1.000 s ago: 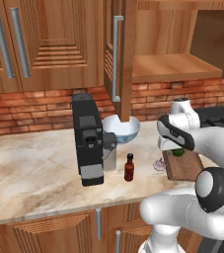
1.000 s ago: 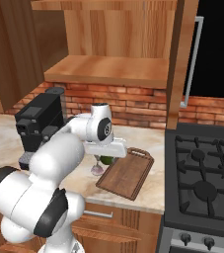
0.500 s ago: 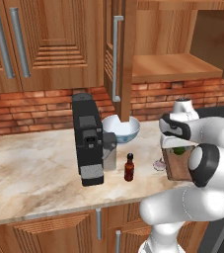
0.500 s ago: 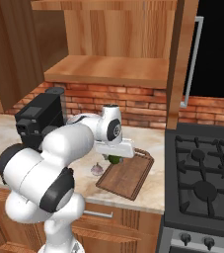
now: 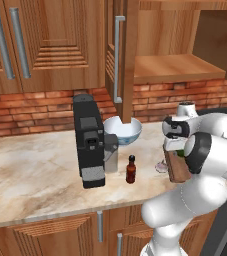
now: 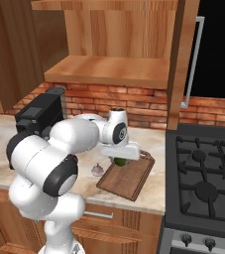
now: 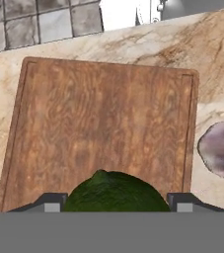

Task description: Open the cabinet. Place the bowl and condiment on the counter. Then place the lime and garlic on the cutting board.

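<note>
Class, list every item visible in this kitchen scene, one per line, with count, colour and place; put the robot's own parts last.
cabinet: one, wooden, open, above the counter
counter: one, beige marbled
coffee machine: one, black, on the counter
bowl: one, pale blue-white, right of the coffee machine
condiment: one, dark red-brown bottle, in front of the bowl
cutting board: one, dark brown, beside the stove
stove: one, black
garlic: one, pale pinkish, on the counter beside the board
lime: one, dark green, between the gripper's fingers
gripper: one, white, over the cutting board
</note>
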